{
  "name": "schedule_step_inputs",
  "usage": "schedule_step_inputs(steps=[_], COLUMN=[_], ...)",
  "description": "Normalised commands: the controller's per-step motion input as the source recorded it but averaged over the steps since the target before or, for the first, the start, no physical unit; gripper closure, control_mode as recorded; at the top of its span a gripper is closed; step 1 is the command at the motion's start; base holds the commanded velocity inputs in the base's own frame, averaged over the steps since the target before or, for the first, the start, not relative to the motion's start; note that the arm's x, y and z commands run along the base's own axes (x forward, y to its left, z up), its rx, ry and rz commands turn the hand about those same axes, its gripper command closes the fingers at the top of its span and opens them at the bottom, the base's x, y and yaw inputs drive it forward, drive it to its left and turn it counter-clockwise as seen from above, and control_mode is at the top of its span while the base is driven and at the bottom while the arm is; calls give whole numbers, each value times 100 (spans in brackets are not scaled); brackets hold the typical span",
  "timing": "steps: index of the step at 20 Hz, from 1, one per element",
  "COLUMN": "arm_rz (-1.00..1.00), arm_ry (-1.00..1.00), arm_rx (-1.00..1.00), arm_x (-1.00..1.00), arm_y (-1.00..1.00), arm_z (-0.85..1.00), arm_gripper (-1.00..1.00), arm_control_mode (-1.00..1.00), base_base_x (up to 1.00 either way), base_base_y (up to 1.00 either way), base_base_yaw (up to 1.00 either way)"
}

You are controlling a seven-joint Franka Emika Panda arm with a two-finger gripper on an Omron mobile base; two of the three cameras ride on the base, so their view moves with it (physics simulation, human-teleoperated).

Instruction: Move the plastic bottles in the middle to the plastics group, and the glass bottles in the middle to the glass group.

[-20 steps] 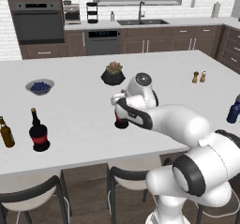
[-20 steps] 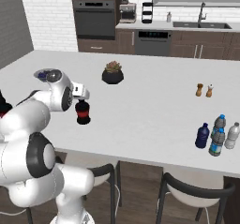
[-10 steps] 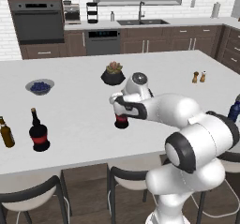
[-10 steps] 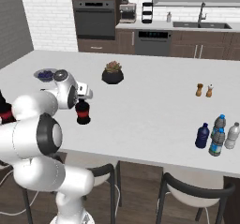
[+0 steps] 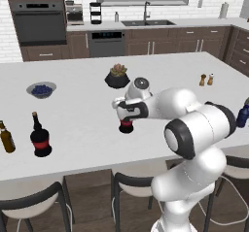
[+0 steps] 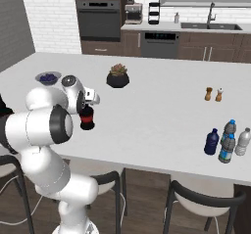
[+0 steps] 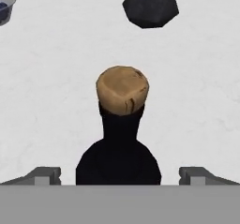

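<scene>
**Robot arm poised over corked bottle on kitchen island**

A squat black glass bottle with a red label band (image 5: pixel 126 124), slim neck and rough tan cork stands upright near the middle of the smooth white island counter (image 5: pixel 87 100), directly below the two-finger gripper (image 7: pixel 120 175). In the hand view the small dark fingertips (image 7: pixel 46 175) stand wide apart on either side of the bottle's round shoulders, touching nothing. The glossy white arm with dark joints (image 5: pixel 194 124) bends at the elbow and reaches leftward, its wrist folded down over the bottle. At the counter's left end an identical black red-banded bottle (image 5: pixel 40 138) stands beside a slimmer amber-brown bottle (image 5: pixel 6 138). At the far right a solid dark blue plastic bottle (image 6: pixel 212 142), two clear blue-capped bottles (image 6: pixel 226 149) and a pale bottle (image 6: pixel 242 142) cluster together. A faceted black planter (image 5: pixel 117 76) sits behind.
</scene>
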Motion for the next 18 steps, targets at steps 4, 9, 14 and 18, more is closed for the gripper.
schedule_step_inputs(steps=[4, 9, 14, 18], arm_rz=[0, 0, 0, 0], arm_ry=[0, 0, 0, -2], arm_rx=[0, 0, 0, 0], arm_x=[31, 18, 8, 1], arm_y=[0, 0, 2, 2], arm_z=[-14, -8, -10, -7], arm_gripper=[-100, -100, -100, 100], arm_control_mode=[-100, -100, -100, -100], base_base_x=[0, 0, 0, 0], base_base_y=[0, 0, 0, 0], base_base_yaw=[0, 0, 0, 0])
